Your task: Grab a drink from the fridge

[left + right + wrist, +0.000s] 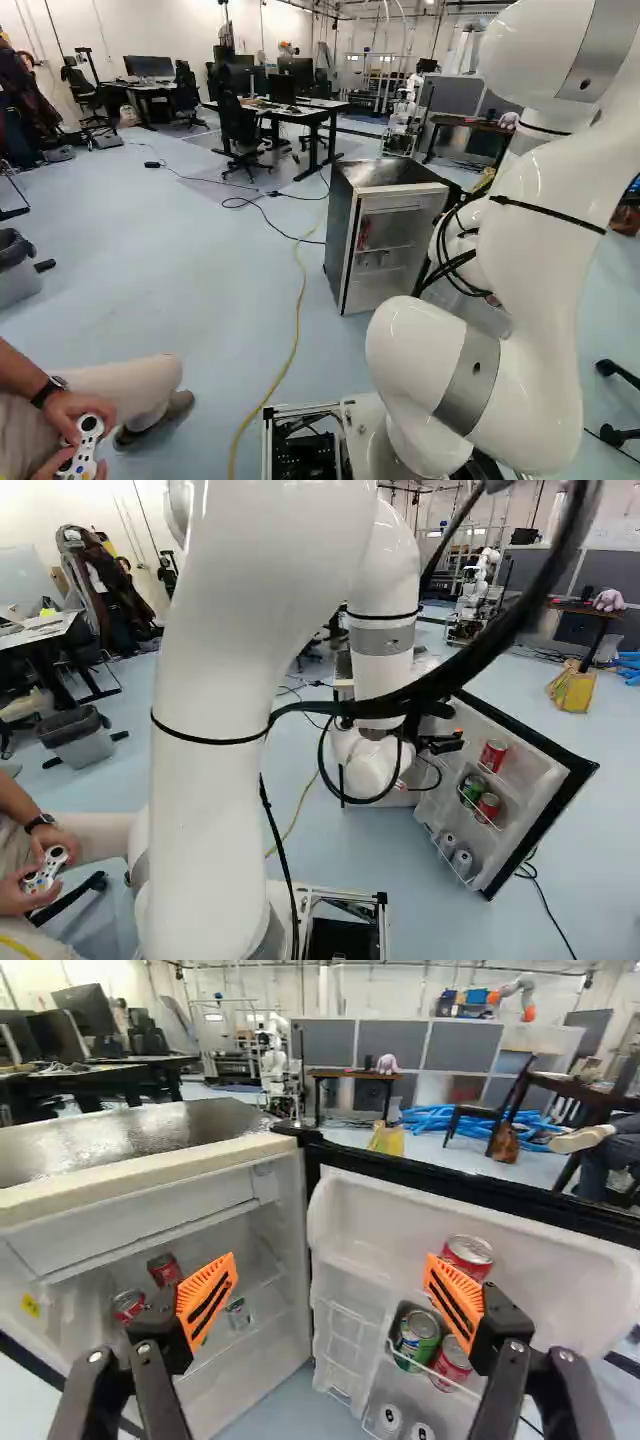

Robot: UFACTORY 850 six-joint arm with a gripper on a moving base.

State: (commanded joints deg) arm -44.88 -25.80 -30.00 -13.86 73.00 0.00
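In front of a small, open, white-lined fridge (150, 1175), my black, orange-padded pincer (445, 743) is spread wide, gripping nothing. Red metal can (468, 1252) and green metal can (417, 1335) both sit in the door (380, 1210), fyi.

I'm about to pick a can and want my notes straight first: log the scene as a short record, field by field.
Fridge: body ahead of the base, open
Door: swung wide, its shelves facing the gripper
Upper door shelf: one red can
Middle door shelf: green can beside a red can
Lowest door shelf: two silvery cans
Inside fridge: at least two red cans
Gripper: open, nothing between its pads
Floor: yellow cable left of the fridge in the left base view
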